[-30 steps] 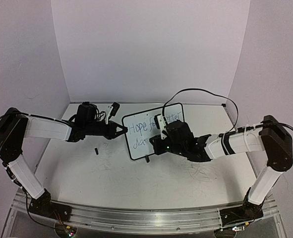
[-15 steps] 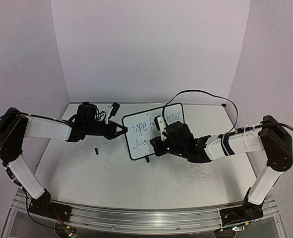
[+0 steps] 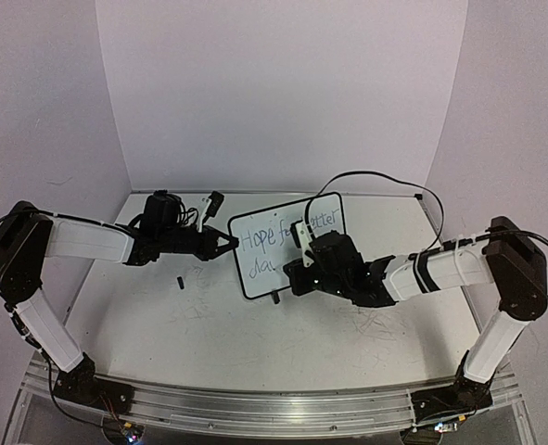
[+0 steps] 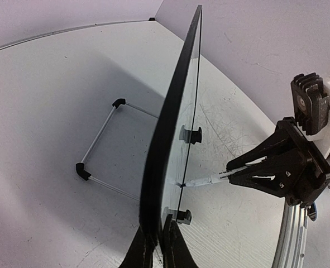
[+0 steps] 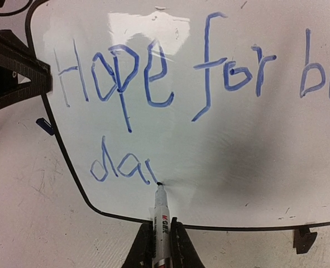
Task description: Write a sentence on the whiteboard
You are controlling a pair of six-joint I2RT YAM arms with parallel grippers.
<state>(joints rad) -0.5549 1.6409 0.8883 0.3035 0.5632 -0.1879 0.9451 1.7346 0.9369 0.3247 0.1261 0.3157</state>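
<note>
The whiteboard (image 3: pixel 260 243) stands tilted on the table, black-framed, with two black feet. My left gripper (image 3: pixel 229 243) is shut on its left edge; in the left wrist view the fingers (image 4: pixel 158 245) pinch the black frame (image 4: pixel 173 128). My right gripper (image 5: pixel 161 226) is shut on a white marker (image 5: pixel 161 215) whose tip touches the board (image 5: pixel 237 151). The blue sentence (image 5: pixel 153 72) reads "Hope for be…" on top, with the rest cut off, and "da" plus one stroke (image 5: pixel 120 164) below. The right gripper (image 3: pixel 292 273) covers part of the writing from above.
A small dark cap (image 3: pixel 179 281) lies on the scuffed table left of the board. The board's wire stand (image 4: pixel 100 148) rests behind it. A black cable (image 3: pixel 385 174) loops over the right arm. White walls close the back and both sides.
My right gripper has shifted slightly to the right along the lower line with the marker tip on the board. The left arm and the board have not moved.
</note>
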